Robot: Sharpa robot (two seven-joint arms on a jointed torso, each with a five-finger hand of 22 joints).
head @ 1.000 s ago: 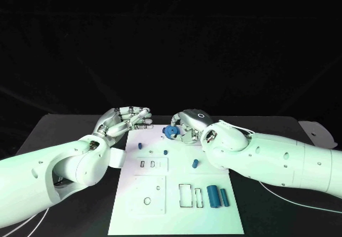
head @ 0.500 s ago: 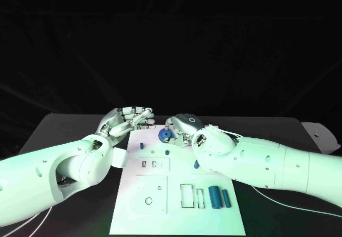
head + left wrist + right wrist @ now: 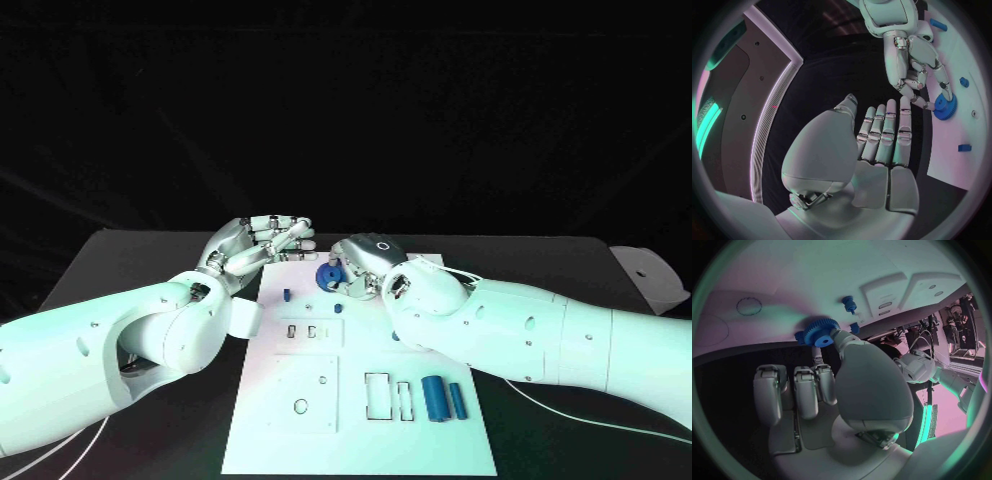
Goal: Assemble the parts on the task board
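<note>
head view: a blue gear [image 3: 330,274] is pinched by the right hand [image 3: 364,262] over the far end of the white task board [image 3: 361,440], while the left hand [image 3: 257,245] is held just beside that end, fingers straight and together, holding nothing. two blue cylinders [image 3: 443,399] are seen lying near the board's near right. left wrist view: the gear [image 3: 946,104] is seen at the right hand's fingertips [image 3: 924,101]. right wrist view: the gear [image 3: 820,332] is gripped between thumb and finger.
</note>
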